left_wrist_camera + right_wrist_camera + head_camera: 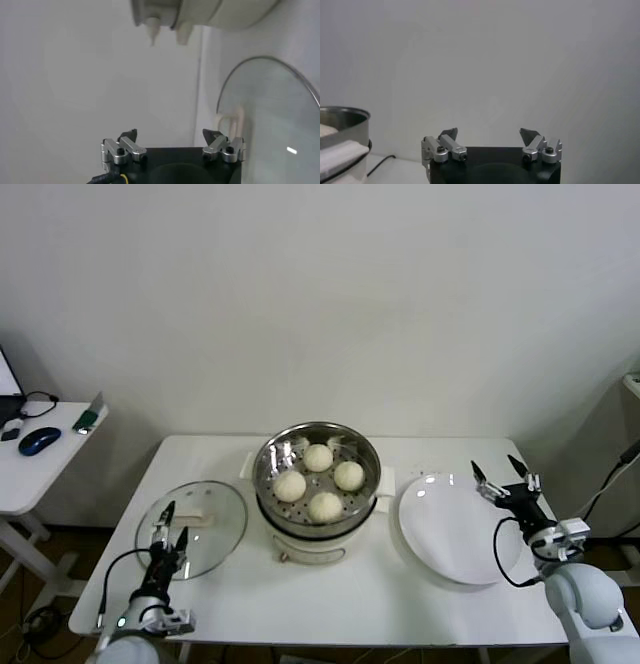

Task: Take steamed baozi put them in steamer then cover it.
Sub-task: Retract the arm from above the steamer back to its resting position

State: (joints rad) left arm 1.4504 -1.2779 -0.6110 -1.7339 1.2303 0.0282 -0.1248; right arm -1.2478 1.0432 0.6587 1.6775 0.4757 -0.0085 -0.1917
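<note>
Both grippers, the left gripper [167,522] and the right gripper [503,472], have black bodies, silver metal finger links with dark screws, pointed black tips. Black cables loop along grey-white rounded forearms.

Four baozi [319,481] in steamer [317,524], cover [192,527] left, plate [455,529] right.

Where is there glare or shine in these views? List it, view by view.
Head view: bright reflections on the steamer rim and a sheen on the plate. Left wrist view: one small glint on the glass cover. Right wrist view: flat, even light on a plain wall, no glare.
</note>
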